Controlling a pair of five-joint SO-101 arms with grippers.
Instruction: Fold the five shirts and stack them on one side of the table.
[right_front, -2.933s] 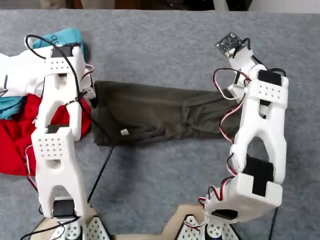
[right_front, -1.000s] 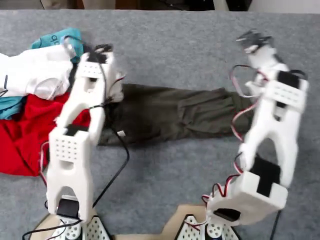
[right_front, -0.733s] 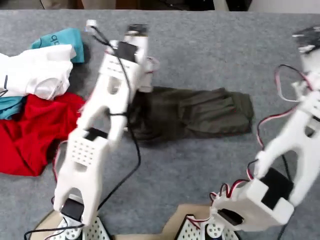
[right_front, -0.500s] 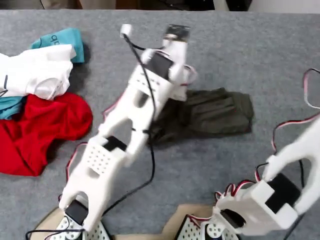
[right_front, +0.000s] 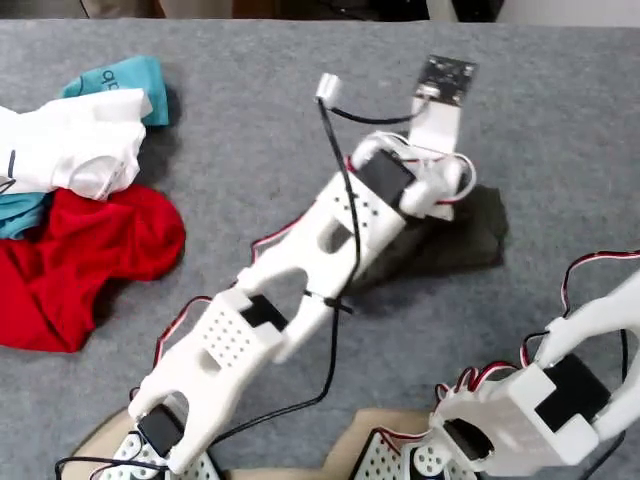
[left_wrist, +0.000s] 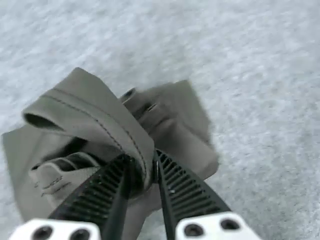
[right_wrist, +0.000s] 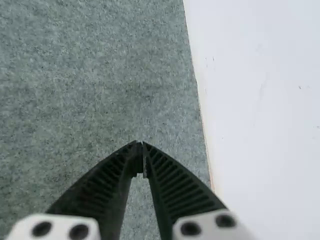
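Observation:
The olive shirt (right_front: 472, 236) lies bunched right of the table's middle, largely covered by my left arm (right_front: 350, 215), which stretches diagonally across it. In the left wrist view my left gripper (left_wrist: 142, 167) is shut on a hemmed fold of the olive shirt (left_wrist: 85, 107), held just above the rest of the cloth. My right gripper (right_wrist: 139, 147) is shut on nothing, over the grey mat near its edge. The right arm (right_front: 590, 330) stands at the table's right side. A white shirt (right_front: 70, 140), a teal shirt (right_front: 125, 75) and a red shirt (right_front: 80, 250) lie heaped at the far left.
The grey mat (right_front: 250, 120) covers the table. In the right wrist view the mat's edge (right_wrist: 197, 110) borders a white surface (right_wrist: 260, 100). Loose cables (right_front: 335, 150) run along the left arm.
My left arm has swept from the left side to the right, carrying the olive shirt's left end over onto its right end. The right arm has swung out toward the table's right edge.

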